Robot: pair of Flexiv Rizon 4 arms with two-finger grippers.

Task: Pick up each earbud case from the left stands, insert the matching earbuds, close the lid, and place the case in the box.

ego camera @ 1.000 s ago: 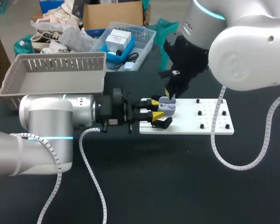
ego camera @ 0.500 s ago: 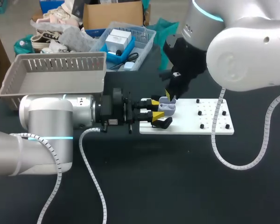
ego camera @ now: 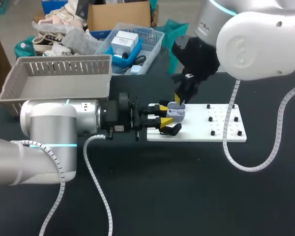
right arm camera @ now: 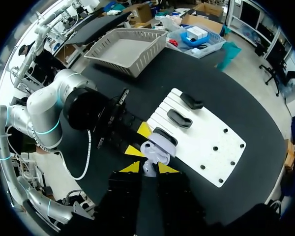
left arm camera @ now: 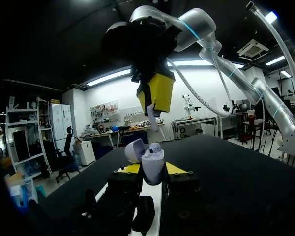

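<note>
1. We are seeing the left claw (ego camera: 165,114) clamped on the earbud case (ego camera: 176,114), with one yellow tip pressing each side of its body.
2. The case is standing upright between those fingers with its lid (left arm camera: 134,150) swung open. One seated earbud (left arm camera: 155,146) is showing in the top of the case.
3. The right claw (right arm camera: 148,168) is hanging directly above the left claw and the open case, fingers pointing down.
4. We are reading the right claw as pinched together on a second earbud (left arm camera: 151,117). Its white stem is poking out below the yellow tips, just above the case. We cannot tell whether it is touching the case.
5. A white board (ego camera: 221,129) is lying under and ahead of the left claw's fingers. A row of black stands (right arm camera: 179,118) is sitting on it, the nearest just beside the held case.
6. The grey basket (ego camera: 59,83) is sitting well apart from both claws, alongside the left arm.
</note>
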